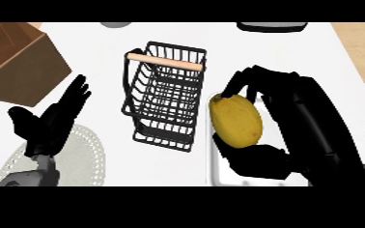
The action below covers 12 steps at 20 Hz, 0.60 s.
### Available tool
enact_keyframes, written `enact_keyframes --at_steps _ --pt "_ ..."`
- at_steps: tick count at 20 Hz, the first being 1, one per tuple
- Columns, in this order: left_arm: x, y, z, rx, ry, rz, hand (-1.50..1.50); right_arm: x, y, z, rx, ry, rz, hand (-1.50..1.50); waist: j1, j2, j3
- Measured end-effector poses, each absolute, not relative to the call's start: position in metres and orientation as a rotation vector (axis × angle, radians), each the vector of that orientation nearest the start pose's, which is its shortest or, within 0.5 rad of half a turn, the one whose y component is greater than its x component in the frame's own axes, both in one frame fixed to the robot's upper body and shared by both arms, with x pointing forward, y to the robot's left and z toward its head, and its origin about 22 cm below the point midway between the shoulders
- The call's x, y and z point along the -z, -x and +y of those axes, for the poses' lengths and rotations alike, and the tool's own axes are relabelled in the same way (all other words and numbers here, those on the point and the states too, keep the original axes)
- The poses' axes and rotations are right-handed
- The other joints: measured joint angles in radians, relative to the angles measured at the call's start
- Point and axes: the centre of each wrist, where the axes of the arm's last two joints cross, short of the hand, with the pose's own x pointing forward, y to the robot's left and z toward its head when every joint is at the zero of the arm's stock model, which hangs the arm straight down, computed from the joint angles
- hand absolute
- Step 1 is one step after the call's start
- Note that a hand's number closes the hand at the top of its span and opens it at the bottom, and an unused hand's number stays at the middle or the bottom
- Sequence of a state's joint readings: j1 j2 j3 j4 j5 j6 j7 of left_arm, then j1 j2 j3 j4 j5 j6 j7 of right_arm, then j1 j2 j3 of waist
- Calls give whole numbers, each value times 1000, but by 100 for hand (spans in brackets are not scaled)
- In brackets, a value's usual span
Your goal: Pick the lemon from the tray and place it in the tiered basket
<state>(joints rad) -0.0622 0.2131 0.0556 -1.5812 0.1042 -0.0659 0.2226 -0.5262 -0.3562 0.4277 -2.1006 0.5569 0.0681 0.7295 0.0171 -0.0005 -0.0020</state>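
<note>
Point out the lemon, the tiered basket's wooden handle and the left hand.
lemon (237,121): head view, middle of its yellow skin.
wooden handle (165,62): head view, mid-bar.
left hand (49,125): head view, palm.

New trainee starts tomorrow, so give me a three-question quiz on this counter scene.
1. True or false: the lemon already lies in the basket.
2. Which hand is curled round the lemon: A the left hand, B the right hand?
3. Fill in: the basket's wooden handle sits at its ___ end in the head view.

Key: 1 false, it is held over the tray; 2 B; 3 far.
</note>
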Motion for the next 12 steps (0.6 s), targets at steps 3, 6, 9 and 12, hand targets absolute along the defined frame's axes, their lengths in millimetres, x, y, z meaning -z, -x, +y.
enact_keyframes --at_steps 3,6,9,12 --pt "-33 -257 292 101 -70 -1417 0 -218 -233 -110 -840 632 -1843 150 -3 0 0" --pt "-36 -259 292 101 -74 -1415 0 -218 -238 -86 -851 628 -1820 150 -7 0 1" --pt "-30 -260 289 93 -70 -1416 0 -219 -247 -65 -864 626 -1784 150 -9 0 1" --pt "-30 -258 294 97 -72 -1419 0 -215 -259 -53 -867 626 -1746 150 -9 0 1"
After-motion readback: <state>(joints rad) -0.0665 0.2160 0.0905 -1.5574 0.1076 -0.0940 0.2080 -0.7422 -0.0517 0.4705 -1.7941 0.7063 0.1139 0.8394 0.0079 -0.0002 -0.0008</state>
